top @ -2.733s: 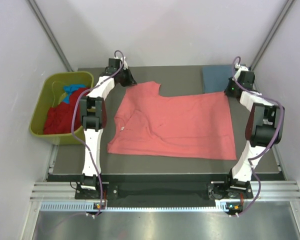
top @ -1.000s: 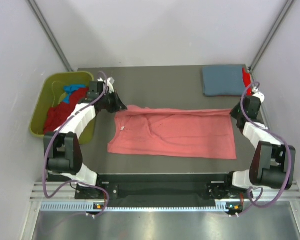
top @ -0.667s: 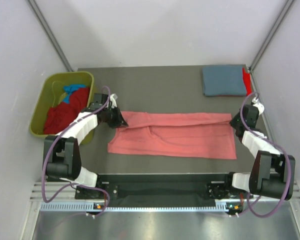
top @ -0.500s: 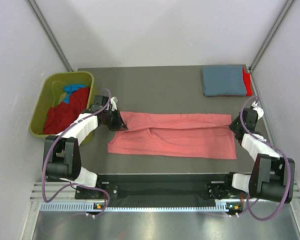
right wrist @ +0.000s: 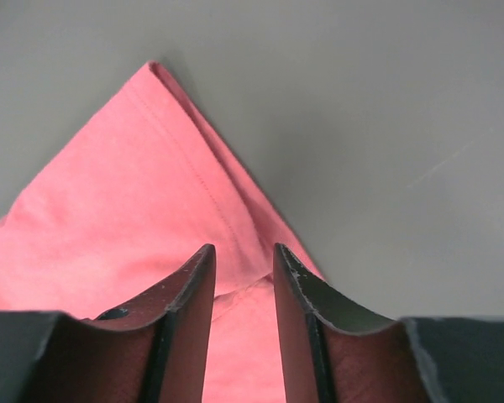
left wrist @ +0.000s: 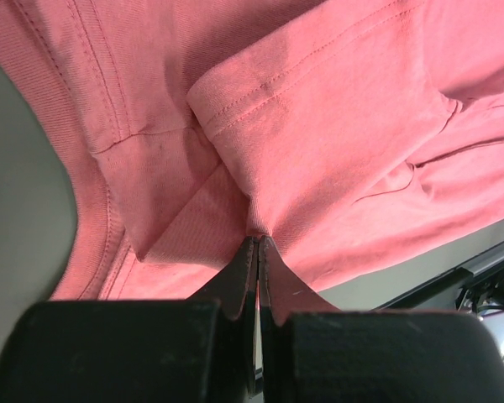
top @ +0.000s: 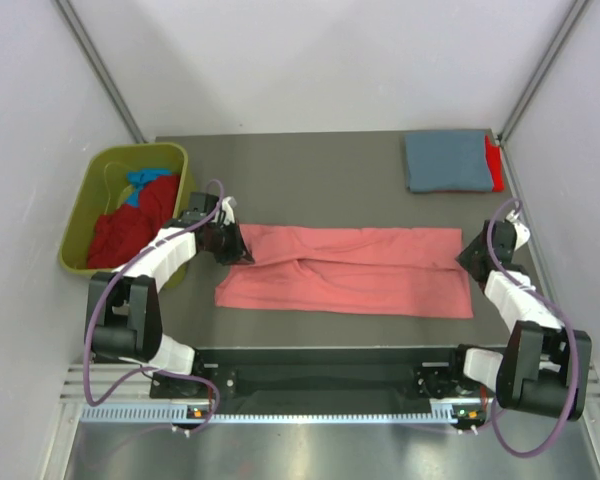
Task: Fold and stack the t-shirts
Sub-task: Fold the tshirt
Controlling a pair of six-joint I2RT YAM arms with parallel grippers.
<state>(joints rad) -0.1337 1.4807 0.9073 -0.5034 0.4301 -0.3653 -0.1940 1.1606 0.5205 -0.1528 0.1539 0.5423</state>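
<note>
While left gripper (left wrist: pixel 254 243) pinches pink t-shirt (top: pixel 350 270), right gripper (right wrist: pixel 242 249) spread; long axis left-right, collar (left wrist: pixel 88 164) seemingly leftward.

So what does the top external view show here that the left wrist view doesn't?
Only top external: the olive-green bin with more shirts in it, the folded grey-blue t-shirt and red t-shirt at the far right corner, and the right gripper at the right end of the salmon-pink t-shirt. Only left wrist: the left gripper pinched shut on a fold beside a stitched hem. Both: that t-shirt and the left gripper.
</note>
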